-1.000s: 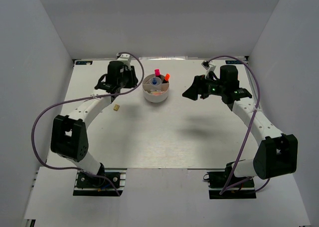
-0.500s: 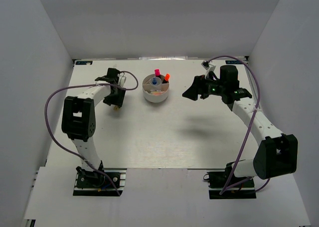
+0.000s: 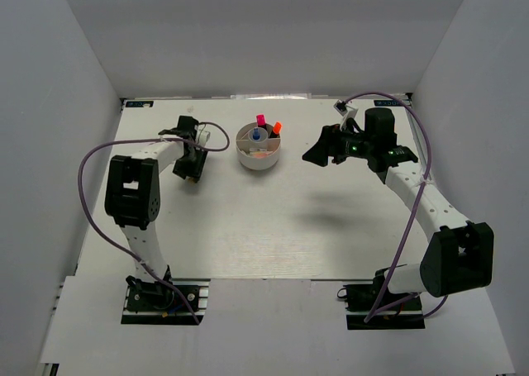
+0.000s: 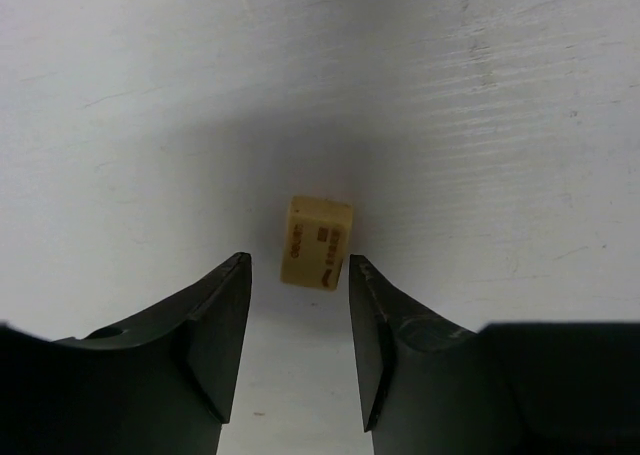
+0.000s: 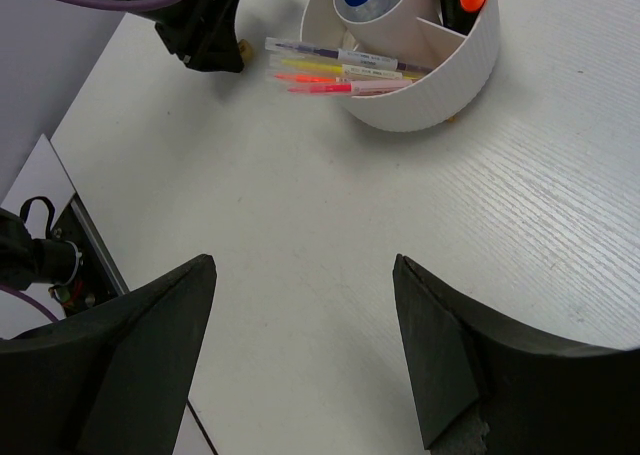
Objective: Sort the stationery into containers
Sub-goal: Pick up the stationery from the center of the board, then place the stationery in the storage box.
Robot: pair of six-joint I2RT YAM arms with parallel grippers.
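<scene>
Nearest thing worth looking at is the left gripper (image 4: 300, 267). It's down low over the table (image 3: 273, 227) in the far-left part, left of the white tub (image 3: 259, 164) and apart from it. Its jaws are open and holding nothing yet. The little beige eraser (image 4: 318, 243) lies flat on the table right at the fingertips, half between them and half poking out ahead. There's a clear gap on one side, and the other finger is almost brushing its corner. Its longer side runs roughly the way the fingers point, just a bit skewed, so I reckon the jaws would close across the short width. From the overhead view the gripper hides it, so I can't say which table edge it points at. Further back and right of the tub, the right gripper (image 5: 303, 265) hangs in the air, wide open and empty, much farther from the eraser. The tub already has the pens (image 5: 340, 67) in it.
</scene>
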